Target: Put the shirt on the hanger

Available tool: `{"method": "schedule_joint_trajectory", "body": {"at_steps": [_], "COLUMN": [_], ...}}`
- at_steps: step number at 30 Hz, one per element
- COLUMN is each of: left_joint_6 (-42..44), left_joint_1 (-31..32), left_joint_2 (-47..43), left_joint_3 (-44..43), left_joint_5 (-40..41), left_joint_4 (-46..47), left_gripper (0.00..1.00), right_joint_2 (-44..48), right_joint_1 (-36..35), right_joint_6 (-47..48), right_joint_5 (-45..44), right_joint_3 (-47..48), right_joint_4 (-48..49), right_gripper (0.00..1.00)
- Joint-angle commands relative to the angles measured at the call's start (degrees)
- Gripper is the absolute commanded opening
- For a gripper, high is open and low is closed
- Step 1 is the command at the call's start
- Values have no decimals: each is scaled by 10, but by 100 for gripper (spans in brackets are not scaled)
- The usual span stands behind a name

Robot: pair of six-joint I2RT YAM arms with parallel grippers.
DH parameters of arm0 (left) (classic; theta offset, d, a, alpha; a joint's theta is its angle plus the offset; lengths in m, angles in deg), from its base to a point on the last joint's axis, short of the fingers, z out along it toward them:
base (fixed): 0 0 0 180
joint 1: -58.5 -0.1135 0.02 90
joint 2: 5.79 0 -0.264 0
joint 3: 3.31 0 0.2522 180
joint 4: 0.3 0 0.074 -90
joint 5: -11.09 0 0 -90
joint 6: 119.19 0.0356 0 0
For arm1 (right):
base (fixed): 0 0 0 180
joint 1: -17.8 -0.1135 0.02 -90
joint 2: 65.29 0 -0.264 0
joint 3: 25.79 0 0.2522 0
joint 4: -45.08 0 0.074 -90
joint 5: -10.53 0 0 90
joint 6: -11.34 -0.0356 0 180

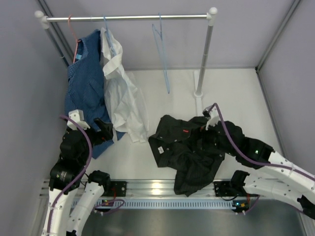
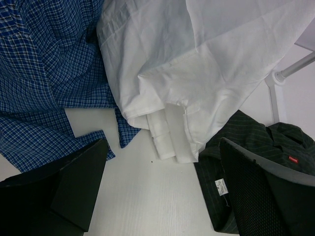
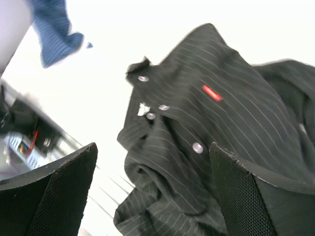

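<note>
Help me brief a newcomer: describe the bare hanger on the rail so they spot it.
Look at the metal rail at the back. Right of the blue garment and white shirt, toward the right post, hangs a light-blue wire hanger. Unlike its neighbours, it carries nothing.

A black shirt [image 1: 187, 147] is seen crumpled on the white table [image 1: 236, 98], with its lower part reaching the near edge. An empty light-blue hanger [image 1: 162, 54] is hung on the clothes rail [image 1: 128, 17] beyond it. Further left, a white shirt [image 1: 123, 98] and a blue checked garment [image 1: 86, 88] are hung side by side, touching. The right gripper [image 1: 207, 133] is held over the black shirt, its jaws lost against the dark cloth. The left gripper [image 1: 104, 129] is seen at the blue garment's lower part.
</note>
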Motion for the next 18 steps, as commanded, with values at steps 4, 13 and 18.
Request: {"method": "schedule_joint_trajectory", "body": {"at_steps": [4,13,18], "left_joint_6": [-3,-3,-3], "left_joint_1": [2,2,2], "left_joint_2": [7,2,0], "left_joint_3": [2,3,3], "left_joint_5": [9,9,5], "left_joint_4": [32,33,34], "left_gripper": [98,98,98], "right_joint_2": [-178,-495,-602], "right_joint_1": [-28,-84,-93], "right_joint_6": [183,316,359], "right_joint_5": [106,-81,-117], "right_joint_3": [104,203,238], "right_joint_4": [72,147,163], "right_gripper": [91,84,79]}}
